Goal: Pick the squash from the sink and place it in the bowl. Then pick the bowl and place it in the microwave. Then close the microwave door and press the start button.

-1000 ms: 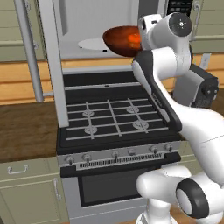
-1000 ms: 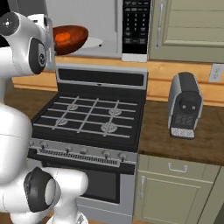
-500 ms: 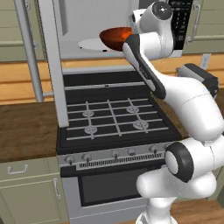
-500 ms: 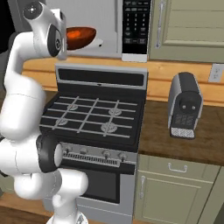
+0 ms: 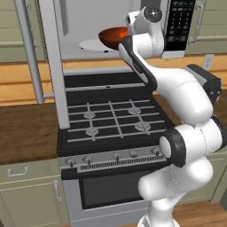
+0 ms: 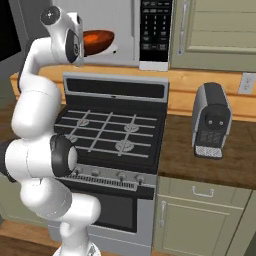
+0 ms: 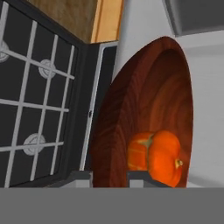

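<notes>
My gripper is shut on the near rim of the reddish-brown bowl, which looks tilted on edge in the hand view. The orange squash lies inside the bowl. In the left base view the bowl hangs at the microwave's open mouth, just above the white turntable. From the right base view the bowl sits left of the black keypad. The microwave door stands swung open to the left, its bar handle further left. The sink is out of view.
A gas stove with grey grates lies directly below the microwave, its oven door under it. A grey coffee machine stands on the wooden counter right of the stove. Pale green cabinets hang to the right of the microwave.
The arm has stretched forward and carried the bowl with the squash a little further toward the microwave's cavity, over the turntable's edge. The grip on the bowl is unchanged.
</notes>
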{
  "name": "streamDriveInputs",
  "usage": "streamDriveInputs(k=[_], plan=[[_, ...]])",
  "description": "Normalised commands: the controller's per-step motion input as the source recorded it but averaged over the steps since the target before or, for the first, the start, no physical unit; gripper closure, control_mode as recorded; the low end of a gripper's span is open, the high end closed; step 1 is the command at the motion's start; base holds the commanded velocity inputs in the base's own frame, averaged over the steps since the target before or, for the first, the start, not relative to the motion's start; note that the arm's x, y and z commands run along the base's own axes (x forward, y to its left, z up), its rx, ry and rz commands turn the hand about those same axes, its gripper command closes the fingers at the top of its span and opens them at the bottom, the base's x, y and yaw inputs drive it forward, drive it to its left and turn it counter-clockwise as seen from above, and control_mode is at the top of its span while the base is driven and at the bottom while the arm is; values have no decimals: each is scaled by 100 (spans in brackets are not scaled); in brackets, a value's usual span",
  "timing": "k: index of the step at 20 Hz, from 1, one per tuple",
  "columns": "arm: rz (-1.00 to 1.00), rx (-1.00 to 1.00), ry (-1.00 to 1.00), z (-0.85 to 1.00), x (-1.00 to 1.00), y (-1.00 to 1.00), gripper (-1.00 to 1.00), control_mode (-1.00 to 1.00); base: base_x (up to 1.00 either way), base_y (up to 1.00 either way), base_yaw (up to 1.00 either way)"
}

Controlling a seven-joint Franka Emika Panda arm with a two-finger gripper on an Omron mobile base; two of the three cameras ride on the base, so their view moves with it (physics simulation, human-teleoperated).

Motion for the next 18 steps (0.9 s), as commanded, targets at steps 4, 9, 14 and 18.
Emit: streamDriveInputs(k=[4, 9, 14, 18], plan=[[0, -2, 0, -39, 3, 0, -100, -100, 0, 0, 0], [0, 0, 0, -1, 22, 4, -100, -100, 0, 0, 0], [0, 0, -6, -1, 77, 25, -100, -100, 0, 0, 0], [0, 0, -12, 0, 89, 40, -100, -100, 0, 0, 0]])
